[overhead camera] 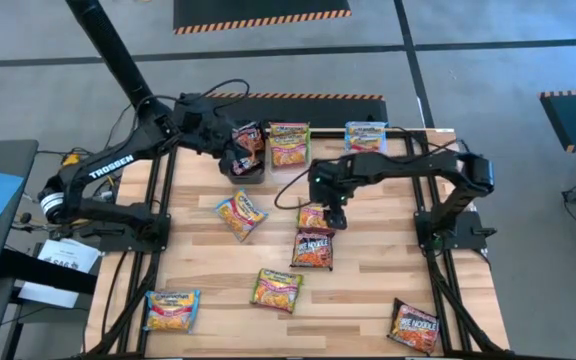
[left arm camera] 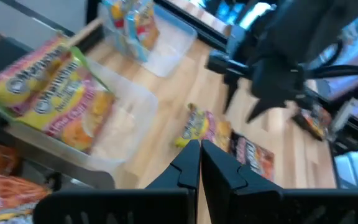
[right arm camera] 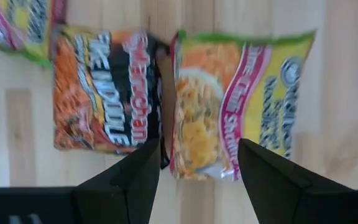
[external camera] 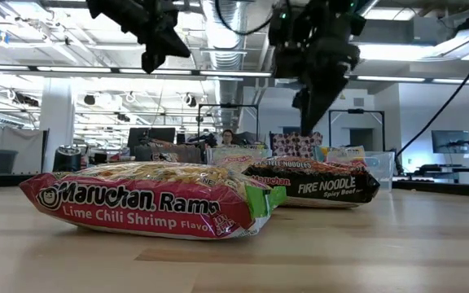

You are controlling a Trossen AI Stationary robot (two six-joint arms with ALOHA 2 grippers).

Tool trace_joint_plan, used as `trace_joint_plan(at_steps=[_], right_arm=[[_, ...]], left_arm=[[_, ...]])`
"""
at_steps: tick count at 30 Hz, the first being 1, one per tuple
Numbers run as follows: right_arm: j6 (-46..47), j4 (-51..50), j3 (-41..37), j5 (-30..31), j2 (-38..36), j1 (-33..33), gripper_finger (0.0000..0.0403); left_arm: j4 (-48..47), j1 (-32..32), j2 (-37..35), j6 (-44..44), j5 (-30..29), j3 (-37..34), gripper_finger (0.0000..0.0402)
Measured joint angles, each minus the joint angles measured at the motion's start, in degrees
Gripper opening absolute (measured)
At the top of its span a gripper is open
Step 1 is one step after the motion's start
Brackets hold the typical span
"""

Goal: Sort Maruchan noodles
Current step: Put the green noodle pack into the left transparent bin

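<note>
Several Maruchan noodle packets lie flat on the wooden table. A lime-chili-shrimp packet (right arm camera: 229, 112) and a dark fire-noodle packet (right arm camera: 107, 93) lie side by side at mid-table. My right gripper (overhead camera: 334, 214) hangs open above them, pointing steeply down, with its fingers (right arm camera: 135, 177) over the yellow packet's near end, clear of it. My left gripper (left arm camera: 199, 155) is shut on nothing, raised near the black tub (overhead camera: 249, 172) at the far left, which holds dark packets. A clear tub (overhead camera: 289, 145) holds yellow packets, and another clear tub (overhead camera: 365, 137) holds blue ones.
More loose packets lie at the left middle (overhead camera: 240, 214), near the front middle (overhead camera: 276, 290), at the front left (overhead camera: 173, 310) and the front right (overhead camera: 414, 325). Black frame rails (overhead camera: 163, 200) run along both sides of the table. Bare wood shows between the packets.
</note>
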Motion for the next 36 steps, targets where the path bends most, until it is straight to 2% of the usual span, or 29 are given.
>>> trace_joint_plan(at_steps=[7, 13, 20, 24, 32, 36], right_arm=[[3.23, 1.20, 0.04, 1.94, 6.14, 1.63, 0.0240], [7.13, 2.97, 0.10, 8.24, 9.89, 1.54, 0.0240], [10.83, 2.56, 0.64, 8.40, 13.84, 2.17, 0.0233], [13.16, 2.73, 0.74, 8.15, 14.47, 2.87, 0.0187], [15.10, 2.06, 1.40, 6.69, 14.41, 3.15, 0.0022], [14.20, -2.09, 4.70, 6.75, 15.00, 3.28, 0.0013]], left_arm=[[-0.97, -0.84, -1.66, 1.18, 0.15, 0.02, 0.0000], [-0.94, -0.84, -1.90, 2.50, -0.33, 0.02, 0.0000], [-2.41, -0.82, -1.90, 2.52, -0.37, 0.02, 0.0000], [-2.48, -0.82, -1.90, 2.52, -0.38, 0.02, 0.0000], [-2.52, -0.82, -1.88, 3.40, -0.42, 0.02, 0.0000], [-2.51, -0.82, -1.88, 3.43, -0.42, 0.02, 0.0000]])
